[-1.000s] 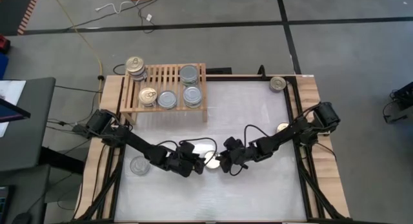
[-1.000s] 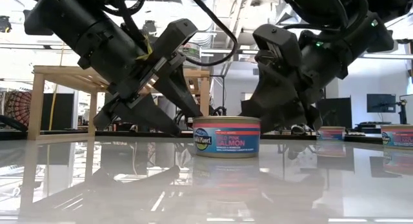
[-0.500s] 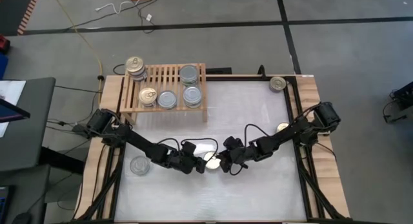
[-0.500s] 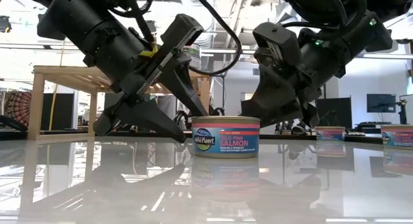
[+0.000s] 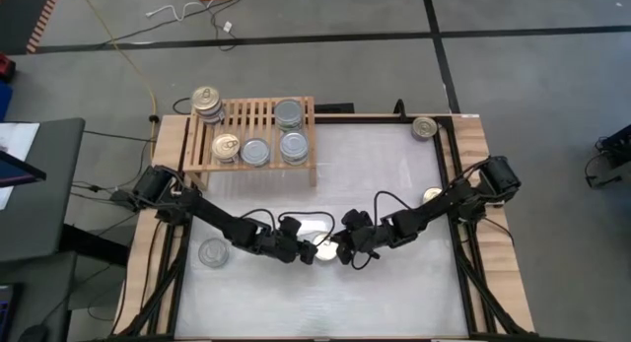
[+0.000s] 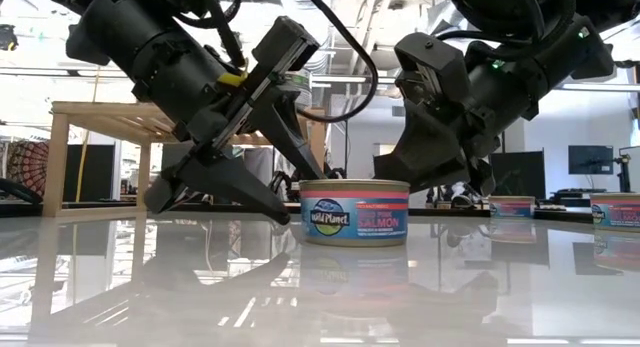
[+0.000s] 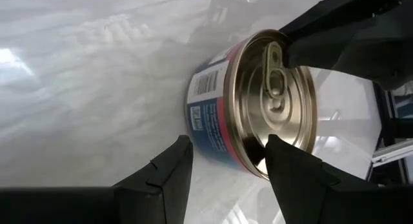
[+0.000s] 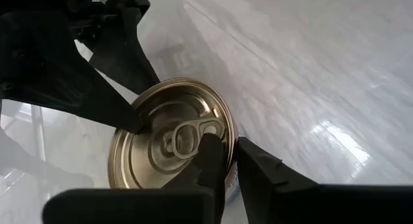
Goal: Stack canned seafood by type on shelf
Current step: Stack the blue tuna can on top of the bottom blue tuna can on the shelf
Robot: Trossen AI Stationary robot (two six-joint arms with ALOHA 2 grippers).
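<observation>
A salmon can (image 6: pixel 354 211) with a gold pull-tab top stands upright on the white table (image 5: pixel 385 174), toward the front edge near the middle. The right gripper (image 8: pixel 227 161) is right at it. Its two fingers are close together and pinch the can's rim, one on the gold top and one on the outside wall.

The left gripper (image 7: pixel 227 161) is on the other side of the same can. Its fingers are spread partway, and the can sits just past their tips.

Behind the left gripper, well apart from it, is the wooden shelf (image 5: pixel 250 113) with more cans (image 5: pixel 255 151) on top. One grey can (image 5: pixel 213 252) sits beside the left arm. One gold can sits far behind the right gripper, and another right beside the right arm.
</observation>
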